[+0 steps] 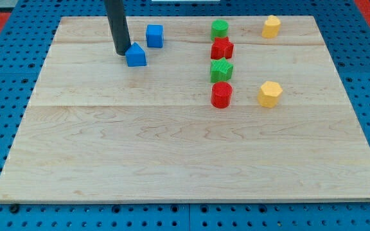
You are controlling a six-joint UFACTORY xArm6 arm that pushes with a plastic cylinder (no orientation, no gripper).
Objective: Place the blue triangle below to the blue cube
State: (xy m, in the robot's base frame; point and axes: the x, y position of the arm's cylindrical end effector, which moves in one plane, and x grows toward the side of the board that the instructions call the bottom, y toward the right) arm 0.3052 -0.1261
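Observation:
The blue triangle (135, 56) lies near the board's top left, just below and to the left of the blue cube (154, 36). The two blocks stand apart by a small gap. My tip (121, 52) is down on the board at the triangle's left side, touching it or nearly so. The dark rod rises from there out of the view's top.
A green cylinder (219, 28), a red star (221, 48), a green star (221, 70) and a red cylinder (221, 95) form a column right of centre. Two yellow blocks stand further right, one at the top (271, 26) and one lower (270, 94). The wooden board (172, 154) lies on a blue pegboard.

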